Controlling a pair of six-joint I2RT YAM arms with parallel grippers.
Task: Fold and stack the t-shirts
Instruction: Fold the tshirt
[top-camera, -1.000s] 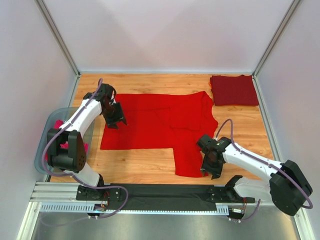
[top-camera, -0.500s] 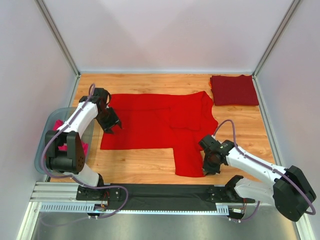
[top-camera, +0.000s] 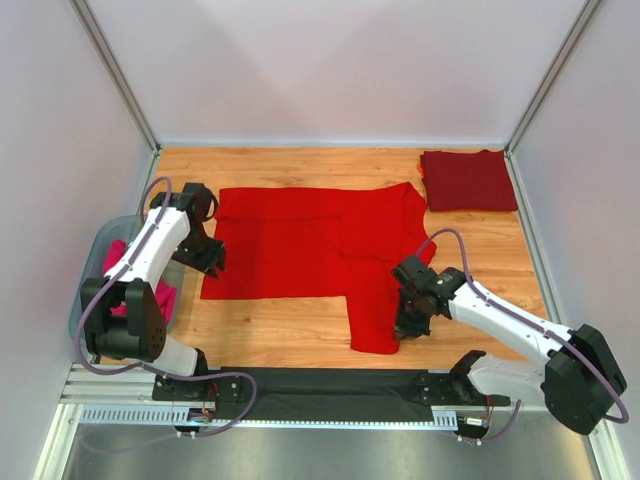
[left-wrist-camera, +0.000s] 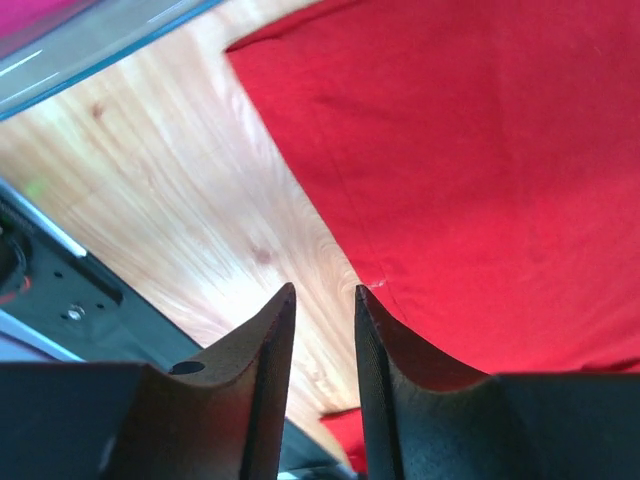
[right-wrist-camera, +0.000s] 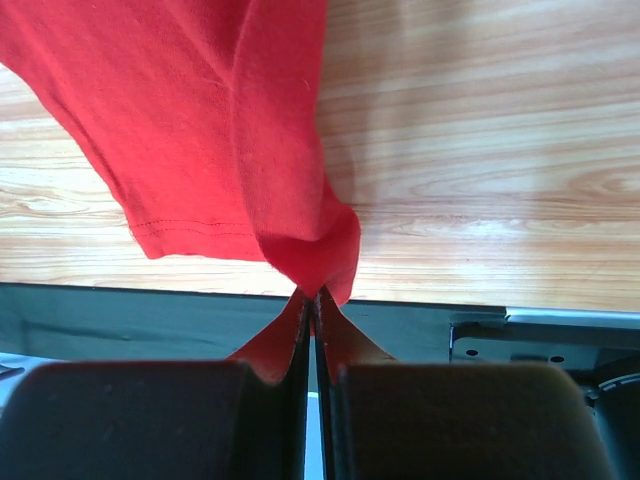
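The left gripper (top-camera: 207, 258) has slid left to the edge of the bright red t-shirt (top-camera: 300, 245), narrow and empty. Only the wrist view shows the right gripper (right-wrist-camera: 313, 296) pinching its cloth.

You are looking into a robot test cell, the kind you find in a lab. Plain white panels (top-camera: 330, 70) close it on three sides, and bare metal posts (top-camera: 115, 75) hold them at the corners. The work surface is a wooden table top (top-camera: 280, 325). Along its near edge runs a metal rail (top-camera: 110, 385), where the left arm (top-camera: 150, 250) and the right arm (top-camera: 500, 315) are bolted. On the wood lie a red shirt (top-camera: 300, 240), spread out, and a dark red shirt (top-camera: 468, 180), folded.
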